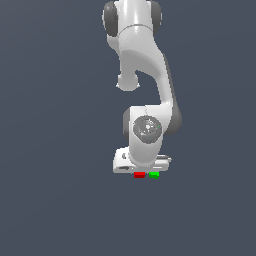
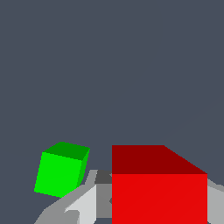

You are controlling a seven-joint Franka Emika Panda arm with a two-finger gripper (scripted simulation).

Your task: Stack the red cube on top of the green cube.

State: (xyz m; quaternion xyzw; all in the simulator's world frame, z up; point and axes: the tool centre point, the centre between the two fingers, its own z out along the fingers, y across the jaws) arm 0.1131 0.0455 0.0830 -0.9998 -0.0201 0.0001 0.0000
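Sitting between end effector [image 2: 159, 205] fingers, apparently gripped: red cube [image 2: 159, 192]; green cube [image 2: 60, 171] beside

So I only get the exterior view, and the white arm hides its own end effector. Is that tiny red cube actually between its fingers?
Observer: Yes. In the wrist view the small bright red cube sits inside the end effector, with a grey finger on each side.
Operator: Is it squeezed tight?
Observer: I cannot tell. The fingers run close along both sides of it, but whether they touch is unclear.
Operator: And the green one?
Observer: The small bright green cube lies outside the fingers, turned at an angle to the red one rather than squared up with it.
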